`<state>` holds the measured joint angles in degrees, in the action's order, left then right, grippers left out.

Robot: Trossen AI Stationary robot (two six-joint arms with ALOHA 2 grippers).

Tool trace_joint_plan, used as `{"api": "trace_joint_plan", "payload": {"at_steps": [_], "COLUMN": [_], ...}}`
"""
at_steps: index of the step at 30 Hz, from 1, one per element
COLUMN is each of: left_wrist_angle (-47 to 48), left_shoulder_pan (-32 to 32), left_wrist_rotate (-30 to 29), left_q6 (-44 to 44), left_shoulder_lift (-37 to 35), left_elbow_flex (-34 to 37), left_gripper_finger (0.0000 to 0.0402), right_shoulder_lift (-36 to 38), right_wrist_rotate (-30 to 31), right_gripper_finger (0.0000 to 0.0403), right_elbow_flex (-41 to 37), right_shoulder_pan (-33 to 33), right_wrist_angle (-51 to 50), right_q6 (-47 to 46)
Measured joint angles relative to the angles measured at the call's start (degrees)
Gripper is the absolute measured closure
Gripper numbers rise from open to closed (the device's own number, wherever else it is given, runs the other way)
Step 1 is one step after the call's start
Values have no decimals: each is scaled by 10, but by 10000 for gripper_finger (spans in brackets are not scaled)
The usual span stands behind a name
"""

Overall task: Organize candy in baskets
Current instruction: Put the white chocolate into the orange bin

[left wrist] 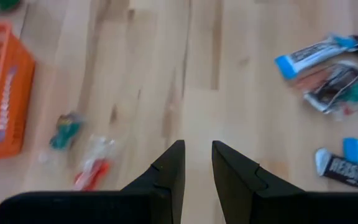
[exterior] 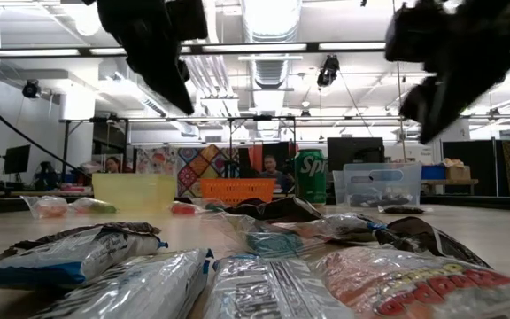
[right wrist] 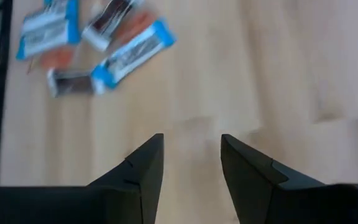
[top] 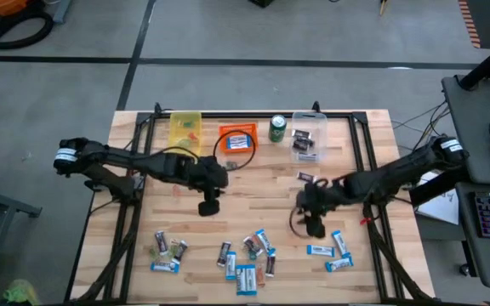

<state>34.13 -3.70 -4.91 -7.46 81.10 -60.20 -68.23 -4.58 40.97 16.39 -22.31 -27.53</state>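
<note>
Wrapped candy (top: 245,255) lies scattered along the table's near edge: blue-and-white bars (right wrist: 132,53), dark mini bars (left wrist: 347,168) and small sweets (left wrist: 66,129). At the far edge stand three baskets, yellow (top: 185,129), orange (top: 237,140) and clear (top: 308,136), each with some candy in it. My left gripper (top: 208,204) (left wrist: 197,146) hangs open over bare wood at mid-table, in front of the orange basket. My right gripper (top: 313,225) (right wrist: 191,138) is open above bare wood too, just beyond the near-right candy. Neither has anything between its fingers.
A green soda can (top: 278,128) stands between the orange and clear baskets. One dark bar (top: 307,177) lies alone in front of the clear basket. A black frame (top: 360,161) runs around the work area. Bare wood lies between the two grippers.
</note>
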Motion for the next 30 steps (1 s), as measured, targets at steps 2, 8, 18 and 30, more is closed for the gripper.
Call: {"api": "trace_joint_plan", "payload": {"at_steps": [2, 8, 18, 30], "left_wrist_angle": [-13, -24, -24, -24], "left_shoulder_pan": [-8, -10, -10, -10], "left_wrist_rotate": [-1, -1, -1, -7], "left_q6": [3, -1, 3, 10], "left_shoulder_lift": [0, 0, 0, 0], "left_elbow_flex": [0, 0, 0, 0], "left_gripper_finger": [338, 338, 338, 338], "right_shoulder_lift": [-17, -78, -188, -250], "right_wrist_rotate": [0, -5, -29, -34], "right_gripper_finger": [262, 266, 263, 247], "right_elbow_flex": [11, 72, 154, 178], "right_shoulder_pan": [26, 76, 151, 202], "right_wrist_angle": [-7, -127, -254, -252], "right_q6": [-32, -89, -136, -196]}}
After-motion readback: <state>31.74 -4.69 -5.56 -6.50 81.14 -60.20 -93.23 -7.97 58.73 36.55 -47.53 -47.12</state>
